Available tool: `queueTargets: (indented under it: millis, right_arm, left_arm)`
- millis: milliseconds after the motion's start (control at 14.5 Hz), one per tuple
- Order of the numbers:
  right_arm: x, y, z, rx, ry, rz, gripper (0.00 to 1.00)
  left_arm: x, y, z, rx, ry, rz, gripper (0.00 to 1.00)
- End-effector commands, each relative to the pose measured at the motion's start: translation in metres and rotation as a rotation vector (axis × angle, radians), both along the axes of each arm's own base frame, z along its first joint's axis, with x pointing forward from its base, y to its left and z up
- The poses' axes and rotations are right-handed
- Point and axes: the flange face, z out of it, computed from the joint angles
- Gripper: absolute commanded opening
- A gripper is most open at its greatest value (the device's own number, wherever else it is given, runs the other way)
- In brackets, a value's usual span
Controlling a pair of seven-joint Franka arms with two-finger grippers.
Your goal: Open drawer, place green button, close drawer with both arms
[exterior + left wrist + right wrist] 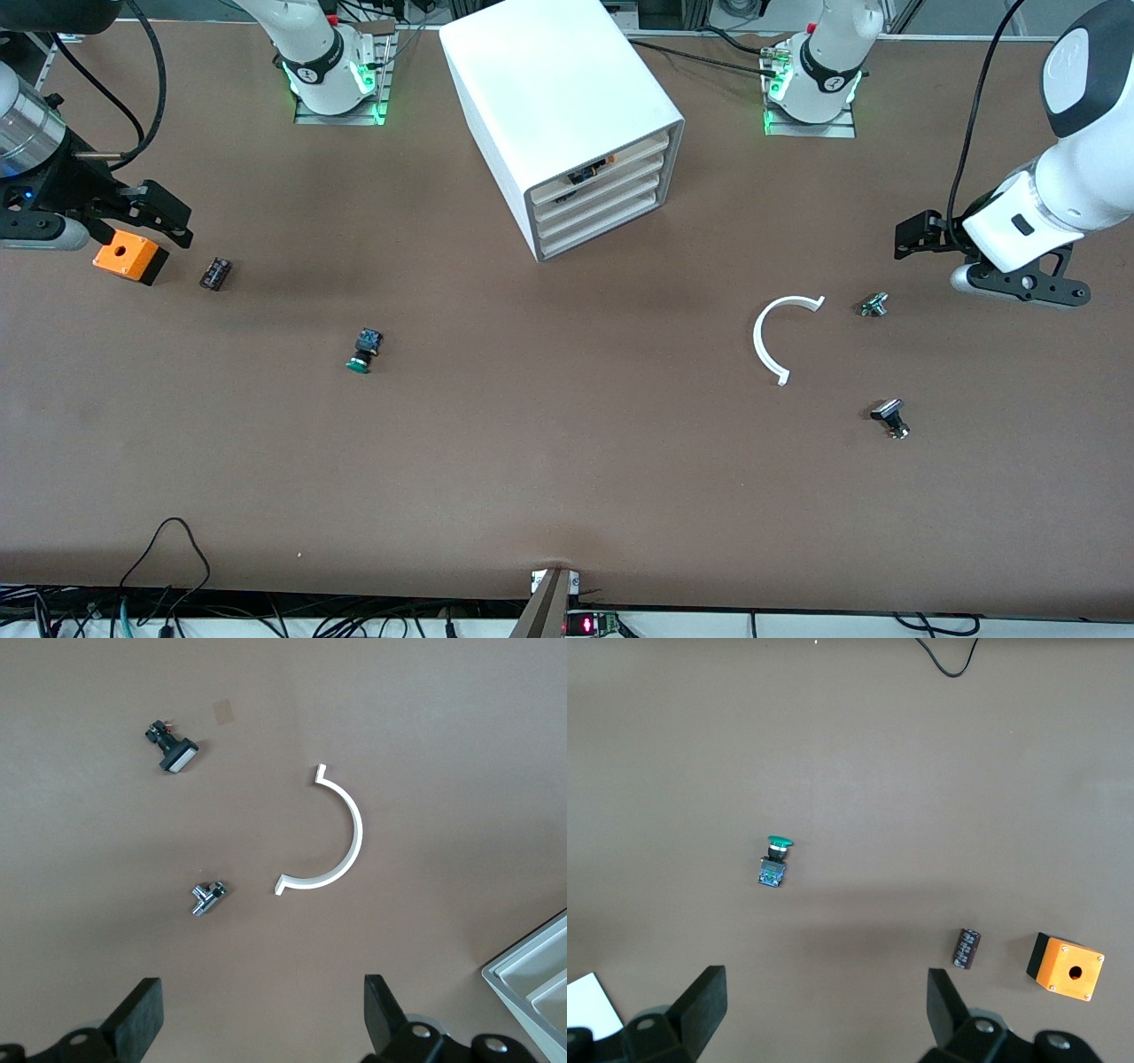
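The white cabinet [558,89] stands at the table's middle, near the arms' bases. Its four cream-fronted drawers [607,202] look pushed in. A small dark thing [589,171] shows in the top slot. The green-capped button [363,351] lies on its side on the table, nearer the front camera than the cabinet and toward the right arm's end; the right wrist view shows it too [774,861]. My right gripper [182,223] [824,1005] is open and empty over the orange box. My left gripper [902,239] [261,1014] is open and empty at the left arm's end.
An orange box with a hole [130,256] [1066,967] and a dark cylinder [215,273] [967,948] lie beneath the right gripper. A white curved strip [771,332] [341,837], a silvery part [874,305] [207,896] and a black-capped part [890,416] [173,749] lie near the left gripper.
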Motion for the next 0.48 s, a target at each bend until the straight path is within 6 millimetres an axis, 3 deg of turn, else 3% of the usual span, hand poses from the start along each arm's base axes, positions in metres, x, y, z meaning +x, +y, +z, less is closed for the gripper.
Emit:
queueTargets:
  millis: [0,275,413]
  right_arm:
    - [-0.004,-0.001,0.005,0.012,0.021,-0.007,0.99]
    - [-0.005,-0.001,0.006,0.013,0.020,-0.006,0.99]
    - [-0.003,0.000,-0.003,0.011,0.045,0.012,0.99]
  left_arm:
    - [0.002,0.000,0.004,-0.029,0.009,-0.014,1.00]
    - [0.002,0.000,0.004,-0.029,0.009,-0.014,1.00]
    - [0.001,-0.003,0.000,-0.035,0.024,-0.016,1.00]
